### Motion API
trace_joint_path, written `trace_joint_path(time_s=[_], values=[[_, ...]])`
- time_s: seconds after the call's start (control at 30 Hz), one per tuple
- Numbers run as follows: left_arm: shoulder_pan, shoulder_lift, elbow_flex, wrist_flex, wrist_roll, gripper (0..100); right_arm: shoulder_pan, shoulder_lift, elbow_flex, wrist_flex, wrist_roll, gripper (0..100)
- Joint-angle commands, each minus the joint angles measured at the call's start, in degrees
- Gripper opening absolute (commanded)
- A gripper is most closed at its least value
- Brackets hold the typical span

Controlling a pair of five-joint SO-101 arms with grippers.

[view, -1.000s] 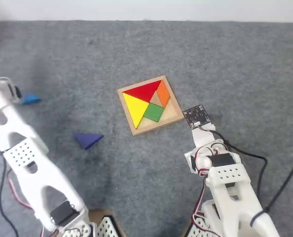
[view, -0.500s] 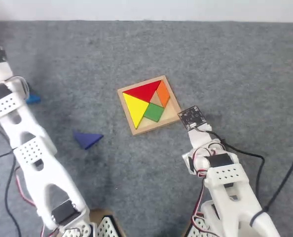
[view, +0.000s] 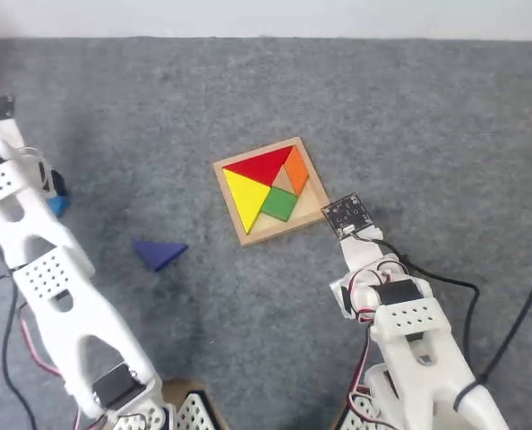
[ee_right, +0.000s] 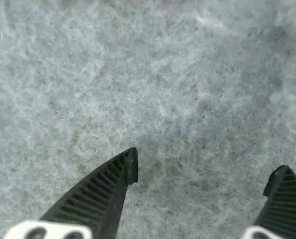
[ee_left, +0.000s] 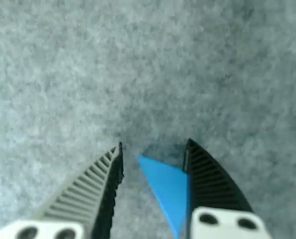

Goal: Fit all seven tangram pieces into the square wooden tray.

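Status: pick-up of the light blue triangle (ee_left: 165, 184) in hand; grasp not yet made.

1. Left gripper (ee_left: 154, 146): I see it partly open, jaws astride the light blue triangle near the worktop's left edge. The piece lies against one finger (ee_left: 203, 174) with a clear gap to the other. Nothing is clamped.
2. Right gripper (ee_right: 208, 159): wide open, holding nothing, above bare grey felt just off the near right corner of the wooden tray (view: 315, 218).
3. The tray sits mid-worktop, turned slightly. It holds the red triangle (view: 264, 166), yellow triangle (view: 242, 197), green square (view: 279, 204) and orange piece (view: 296, 170); bare wood shows along its near right side.
4. The dark blue triangle (view: 158, 253) lies loose between the tray and the left arm, well apart from both.

Recommendation: the piece is off-centre in the jaws, and closing as things stand would, in my judgement, push it sideways across the felt or pinch only a thin point. I would shift the wrist so both fingers meet flat edges, go fully down to the felt, then close slowly and confirm hold before lifting. The piece is thin and smooth; a shallow grip risks it flipping out.
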Motion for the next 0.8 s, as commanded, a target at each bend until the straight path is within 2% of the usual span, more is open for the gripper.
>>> trace_joint_path(time_s=[0.0, 0.37, 0.6, 0.77], values=[[-3.96, -5.80, 9.45, 3.43, -3.60, 18, -0.04, 0.13, -0.53, -1.19, 0.70, 40.1], [-7.91, -21.27, 33.63, 3.34, -8.44, 18, -0.04, 0.13, -0.53, -1.19, 0.70, 40.1], [-8.26, -30.24, 49.19, 3.16, -14.33, 18, -0.04, 0.13, -0.53, -1.19, 0.70, 40.1], [-8.09, -36.84, 51.56, 2.90, -14.86, 18, -0.04, 0.13, -0.44, -1.10, 0.70, 40.1]])
